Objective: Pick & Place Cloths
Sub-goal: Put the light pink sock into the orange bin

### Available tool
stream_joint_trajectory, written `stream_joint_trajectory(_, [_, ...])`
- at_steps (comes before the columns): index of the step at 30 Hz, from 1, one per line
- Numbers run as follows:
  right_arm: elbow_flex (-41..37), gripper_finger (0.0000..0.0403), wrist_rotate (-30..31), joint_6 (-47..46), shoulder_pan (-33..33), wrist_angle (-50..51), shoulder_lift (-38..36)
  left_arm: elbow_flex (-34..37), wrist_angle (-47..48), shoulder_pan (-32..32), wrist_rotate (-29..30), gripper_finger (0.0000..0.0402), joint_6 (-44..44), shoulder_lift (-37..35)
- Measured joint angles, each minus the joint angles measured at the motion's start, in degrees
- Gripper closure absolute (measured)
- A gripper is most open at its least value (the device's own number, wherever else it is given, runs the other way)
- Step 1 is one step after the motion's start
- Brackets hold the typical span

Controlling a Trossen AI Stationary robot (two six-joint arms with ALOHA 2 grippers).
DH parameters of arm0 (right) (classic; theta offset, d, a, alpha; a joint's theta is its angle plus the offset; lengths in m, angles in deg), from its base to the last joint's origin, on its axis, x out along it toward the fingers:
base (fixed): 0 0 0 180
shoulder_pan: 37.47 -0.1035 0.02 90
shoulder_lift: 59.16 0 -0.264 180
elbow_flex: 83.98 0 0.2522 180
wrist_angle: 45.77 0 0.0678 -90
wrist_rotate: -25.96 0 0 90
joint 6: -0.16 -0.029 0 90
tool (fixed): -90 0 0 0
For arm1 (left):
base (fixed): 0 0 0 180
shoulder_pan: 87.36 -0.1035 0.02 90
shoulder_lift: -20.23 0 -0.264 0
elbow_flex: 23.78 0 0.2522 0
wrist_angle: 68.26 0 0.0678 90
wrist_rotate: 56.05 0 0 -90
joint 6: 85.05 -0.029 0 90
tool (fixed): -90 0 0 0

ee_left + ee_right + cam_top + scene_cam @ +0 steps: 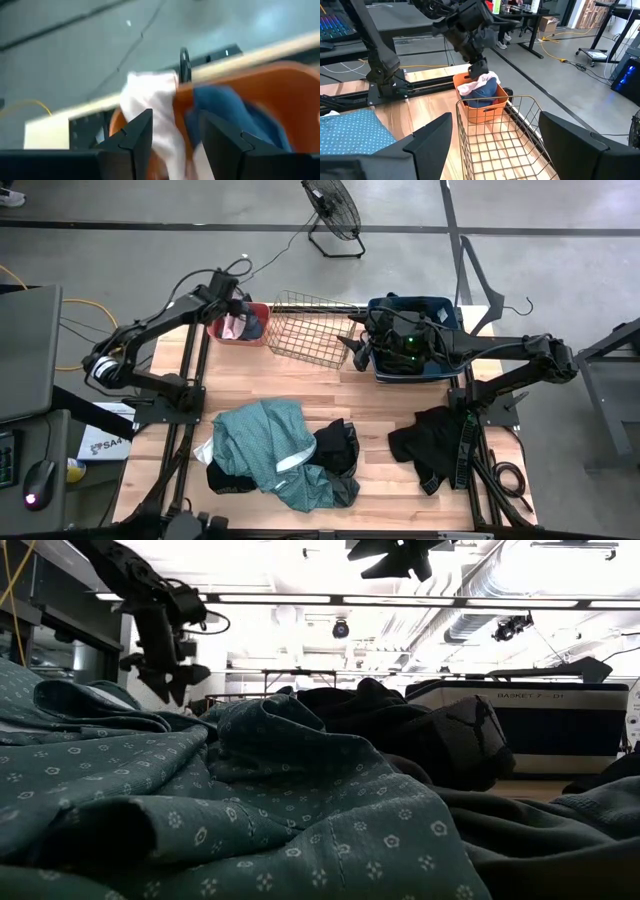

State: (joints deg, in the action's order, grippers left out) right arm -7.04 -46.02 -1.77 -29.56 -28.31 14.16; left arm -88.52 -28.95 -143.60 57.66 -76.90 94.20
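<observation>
A large teal patterned cloth (262, 442) lies heaped on the near middle of the table, over black cloths (337, 448). Another black cloth (430, 442) lies toward the right edge. My left gripper (237, 310) is open, pointing down over the coral tub (255, 313) at the far left. A pale pink cloth (150, 107) drapes over the tub's rim beside a blue piece (227, 112). My right gripper (495, 120) is open above the wire basket (500, 145), next to the dark blue bin (412, 340), and touches nothing. My left gripper (176, 117) stands over the pale pink cloth's upper fold (479, 79) from above, one finger on either side of it. Whether the fingers touch the cloth, I cannot tell. The cloth rests in the tub and hangs over its rim.
The wire basket (310, 328) stands between the tub and the blue bin along the far edge. The teal cloth (250, 790) fills the foreground of the low view, with the black heap (420, 730) behind it. Bare wood lies between the basket and the cloth pile.
</observation>
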Motion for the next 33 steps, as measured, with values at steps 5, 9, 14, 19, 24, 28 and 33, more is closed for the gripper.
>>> stream_joint_trajectory(5, [0.0,0.0114,0.0,0.0,0.0,0.0,0.0,0.0,-3.5,0.0,1.0,0.0245,-0.1,2.1])
stream_joint_trajectory(9, [0.0,0.0114,0.0,0.0,0.0,0.0,0.0,0.0,-3.6,-0.1,4.9,0.0245,1.2,4.9])
stream_joint_trajectory(14, [0.0,0.0114,0.0,0.0,0.0,0.0,0.0,0.0,-5.8,-0.9,6.7,0.0245,1.2,7.2])
stream_joint_trajectory(19, [0.0,0.0114,0.0,0.0,0.0,0.0,0.0,0.0,-6.5,-1.5,6.6,0.0245,1.3,8.1])
stream_joint_trajectory(24, [0.0,0.0114,0.0,0.0,0.0,0.0,0.0,0.0,-6.8,-1.5,6.4,0.0245,2.1,8.1])
stream_joint_trajectory(28, [0.0,0.0114,0.0,0.0,0.0,0.0,0.0,0.0,-6.9,-1.6,5.5,0.0245,4.7,8.5])
stream_joint_trajectory(33, [0.0,0.0114,0.0,0.0,0.0,0.0,0.0,0.0,-6.7,-2.7,4.4,0.0245,7.7,9.1])
